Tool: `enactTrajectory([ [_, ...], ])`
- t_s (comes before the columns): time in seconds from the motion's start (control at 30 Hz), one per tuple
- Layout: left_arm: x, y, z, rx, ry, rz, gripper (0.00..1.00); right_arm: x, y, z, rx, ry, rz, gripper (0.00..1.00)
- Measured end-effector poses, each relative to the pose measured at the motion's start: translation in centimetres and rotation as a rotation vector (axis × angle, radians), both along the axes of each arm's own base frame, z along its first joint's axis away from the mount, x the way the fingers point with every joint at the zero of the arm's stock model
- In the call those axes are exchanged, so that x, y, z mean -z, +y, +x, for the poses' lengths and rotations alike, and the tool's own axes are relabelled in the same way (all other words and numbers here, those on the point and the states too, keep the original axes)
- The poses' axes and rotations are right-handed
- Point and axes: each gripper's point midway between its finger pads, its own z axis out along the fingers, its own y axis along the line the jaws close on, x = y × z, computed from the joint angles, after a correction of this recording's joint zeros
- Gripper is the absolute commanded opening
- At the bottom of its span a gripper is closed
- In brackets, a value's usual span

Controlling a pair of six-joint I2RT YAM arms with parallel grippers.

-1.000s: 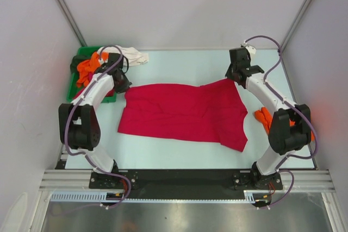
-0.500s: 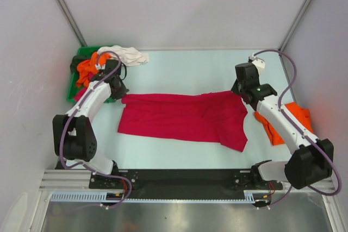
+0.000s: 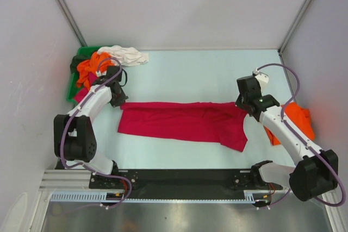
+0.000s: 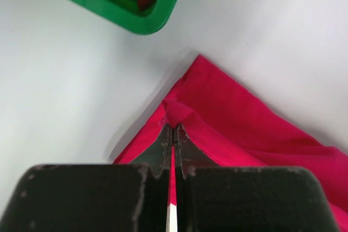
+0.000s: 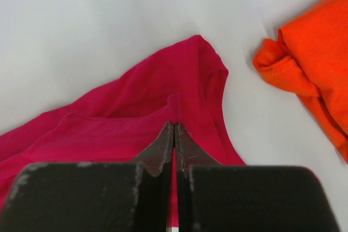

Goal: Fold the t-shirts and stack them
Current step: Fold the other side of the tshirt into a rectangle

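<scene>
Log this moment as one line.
left gripper: shut on red t-shirt | right gripper: shut on red t-shirt | orange t-shirt: apart from red t-shirt

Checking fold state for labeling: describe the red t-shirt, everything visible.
The red t-shirt is soft, crimson cloth, lying wrinkled on the pale table as a left-to-right band, apparently doubled over lengthwise, one flap trailing toward the near edge at its right end. The left gripper is shut on its far left corner, the right gripper on its far right corner. The orange shirt lies apart.
</scene>
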Motion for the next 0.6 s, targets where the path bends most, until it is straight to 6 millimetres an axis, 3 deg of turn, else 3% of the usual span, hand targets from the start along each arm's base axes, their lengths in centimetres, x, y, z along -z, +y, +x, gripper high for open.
enactTrajectory([
  [0.17, 1.0, 0.7, -1.7, -0.012, 0.035, 0.013, 0.00, 0.8, -0.5, -1.4, 0.014, 0.019, -0.001, 0.00],
  [0.6, 2.3, 1.0, -3.6, -0.017, 0.074, 0.022, 0.00, 3.0, -1.7, -4.0, 0.037, 0.066, -0.006, 0.00],
])
